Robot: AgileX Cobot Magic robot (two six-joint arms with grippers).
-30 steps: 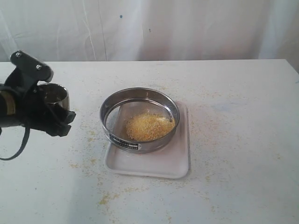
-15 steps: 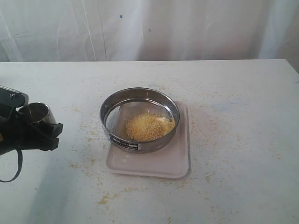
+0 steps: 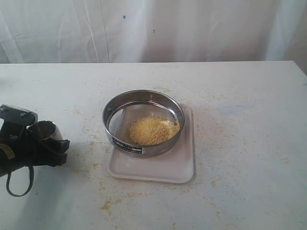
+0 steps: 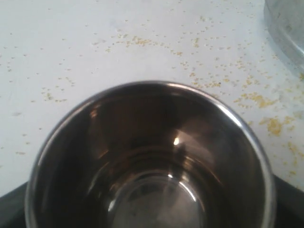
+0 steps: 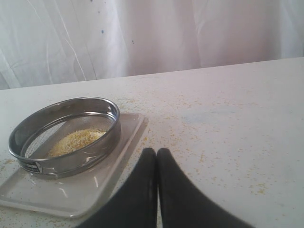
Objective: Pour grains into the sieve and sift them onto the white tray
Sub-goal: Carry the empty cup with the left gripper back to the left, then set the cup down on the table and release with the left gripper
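Observation:
The sieve stands on the white tray at the middle of the table, with a heap of grains on its mesh. At the left edge my left gripper is shut on a small steel cup, held low over the table. Its inside is bare and dark in the left wrist view, cup. My right gripper is shut with nothing in it, well above the table near the tray's corner, a short way from the sieve. It is out of the exterior view.
Loose grains are scattered over the white table around the tray and near its front. A white curtain hangs behind the table. The sieve's steel wall shows at one corner of the left wrist view.
My left arm has carried the cup down and back toward the table's left front, away from the sieve. The sieve, the grains and the right gripper have not moved.

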